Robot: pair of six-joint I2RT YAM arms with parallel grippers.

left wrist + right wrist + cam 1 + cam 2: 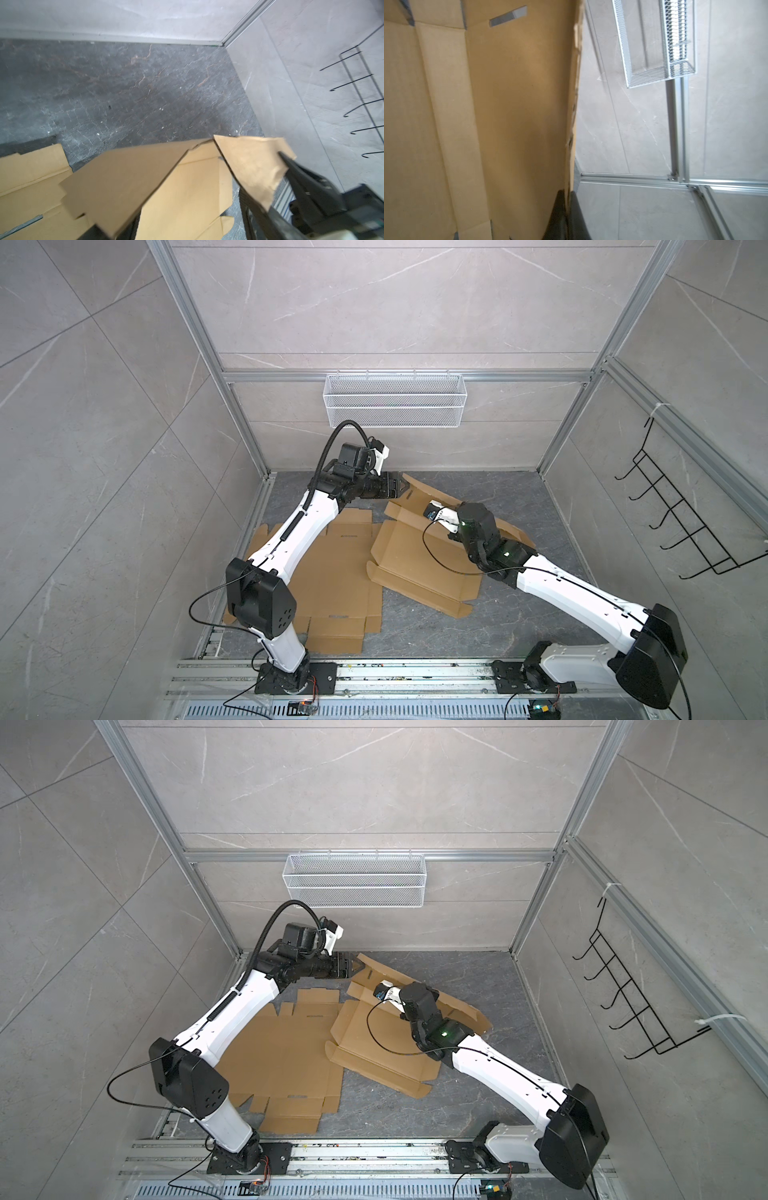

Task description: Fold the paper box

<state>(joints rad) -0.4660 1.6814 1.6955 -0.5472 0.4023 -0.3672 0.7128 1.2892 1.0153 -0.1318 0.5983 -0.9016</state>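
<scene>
"Pinching the cardboard like that, what is the right gripper [568, 194] for?"

"It acts as a prop, I'd say. Its jaws are closed tight on the top edge of the raised panel [519, 104], so that wall stands up instead of dropping flat."

"And where is the paper box [419, 568] itself?"

"In both top views it lies just past the middle of the work surface [519, 626], toward 3 o'clock. Its base is flat and the near flaps are unfolded. The lifted wall runs along its far side, from about 11 o'clock round to 3. A spare blank [332, 572] lies flat at the box's 9 o'clock, under the left arm, with the box's near corner overlapping it."

"So why is the left gripper [402, 486] up at the 11 o'clock corner?"

"That's where the end flap [253, 164] hangs off the wall. The left wrist view shows the jaws standing wide with the flap between the fingers [291, 166]. One of them lies along it, but nothing is clamped."

"Is the plan to turn the flap inward?"

"Probably. With the wall pinned, the flap can bend at its crease without the panel twisting away. If the wall slips from that pinch it would sag and the corner would go with it."
</scene>
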